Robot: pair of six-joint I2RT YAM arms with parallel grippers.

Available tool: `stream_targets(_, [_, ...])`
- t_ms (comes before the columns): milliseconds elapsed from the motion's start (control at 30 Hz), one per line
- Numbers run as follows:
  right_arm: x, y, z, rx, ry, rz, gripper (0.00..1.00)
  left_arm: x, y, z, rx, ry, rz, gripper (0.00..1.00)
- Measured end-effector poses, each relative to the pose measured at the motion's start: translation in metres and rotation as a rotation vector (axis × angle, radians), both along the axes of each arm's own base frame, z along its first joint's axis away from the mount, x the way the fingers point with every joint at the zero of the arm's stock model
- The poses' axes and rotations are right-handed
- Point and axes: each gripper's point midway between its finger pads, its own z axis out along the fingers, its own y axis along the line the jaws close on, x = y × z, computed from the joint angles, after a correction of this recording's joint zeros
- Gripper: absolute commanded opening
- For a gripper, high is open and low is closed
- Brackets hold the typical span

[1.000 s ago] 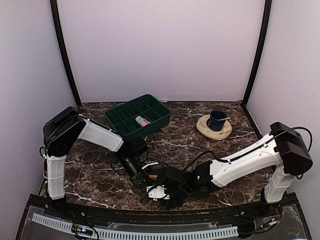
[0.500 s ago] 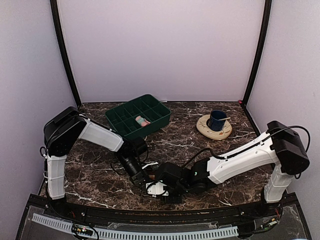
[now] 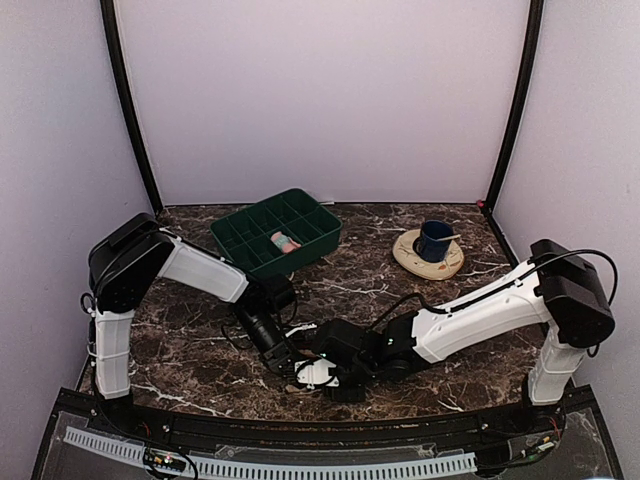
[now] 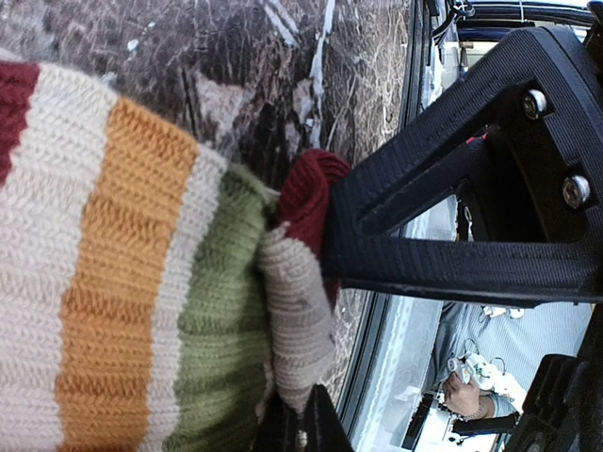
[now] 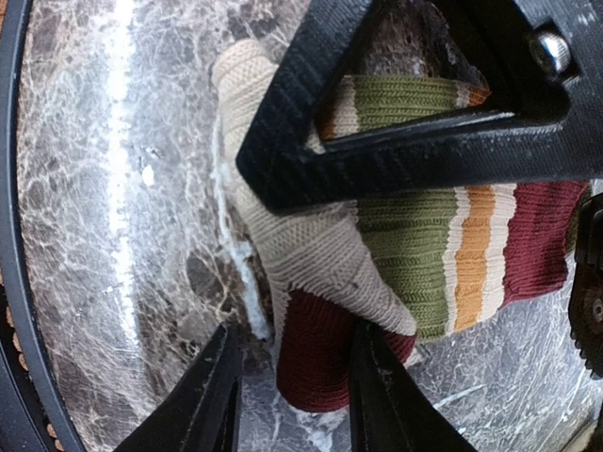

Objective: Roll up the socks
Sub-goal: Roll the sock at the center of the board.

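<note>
Right tool (image 5: 283, 254) shifted left, striped sock (image 5: 415, 235) mostly hidden in overhead view

My black plastic fingers (image 5: 424, 155): plain black. Striped knit sock (image 5: 415, 235): maroon, cream, orange and olive-green bands, a plain beige section, a maroon tip. Marble-pattern tabletop (image 3: 360, 275): dark brown with white veins. Plastic divider tray (image 3: 232, 240): dark green. Small sock bundle (image 3: 284, 241): pink with teal. Cup (image 3: 435, 240): navy. Round saucer (image 3: 412, 260): cream.
</note>
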Motion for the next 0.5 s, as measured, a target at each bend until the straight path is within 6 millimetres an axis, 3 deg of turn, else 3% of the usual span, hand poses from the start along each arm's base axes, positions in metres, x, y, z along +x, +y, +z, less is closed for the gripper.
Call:
stream_targets(200, [0.0005, 0.0003, 0.0000, -0.003, -0.006, 0.010, 0.34, 0.0000, 0.0000, 0.0001, 0.000, 0.000, -0.001, 0.00])
stream_targets(500, [0.0077, 0.0051, -0.0016, -0.017, -0.002, 0.000, 0.17, 0.0007, 0.0005, -0.0010, 0.006, -0.007, -0.001, 0.01])
